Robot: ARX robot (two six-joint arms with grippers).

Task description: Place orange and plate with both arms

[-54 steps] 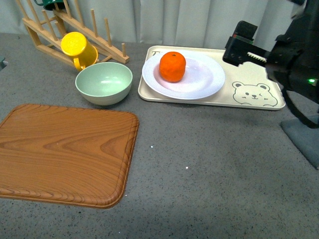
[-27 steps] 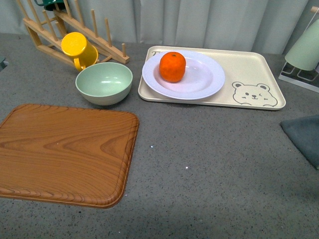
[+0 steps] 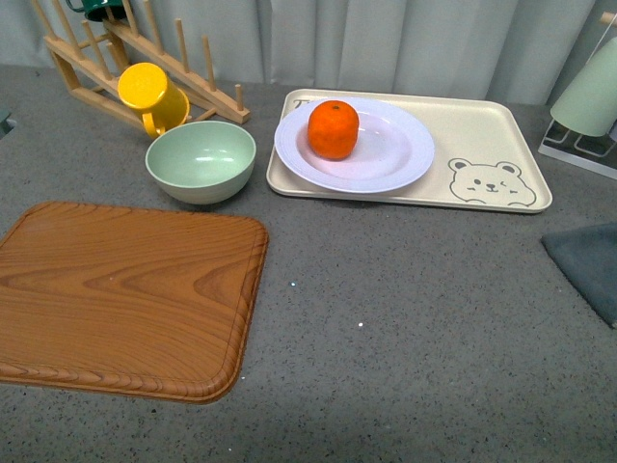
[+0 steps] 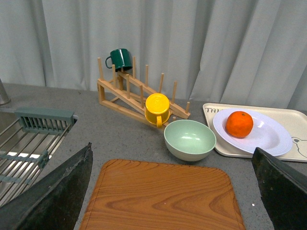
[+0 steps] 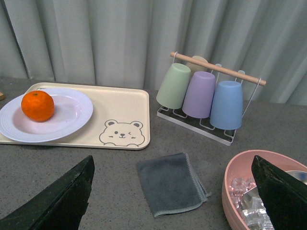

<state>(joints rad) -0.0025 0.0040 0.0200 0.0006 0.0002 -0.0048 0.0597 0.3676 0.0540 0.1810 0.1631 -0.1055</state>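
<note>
grey curtain (image 3: 405,43), speckled grey countertop (image 3: 405,318)

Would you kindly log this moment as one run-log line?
orange: on white plate | plate: on bear tray | left pincer: open, empty | right pincer: open, empty

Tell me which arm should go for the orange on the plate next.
Probably the right. The orange sits on the plate in the bear tray, toward the robot's right, and looks nearer in the right wrist view. Both grippers, left and right, are open and empty.
</note>
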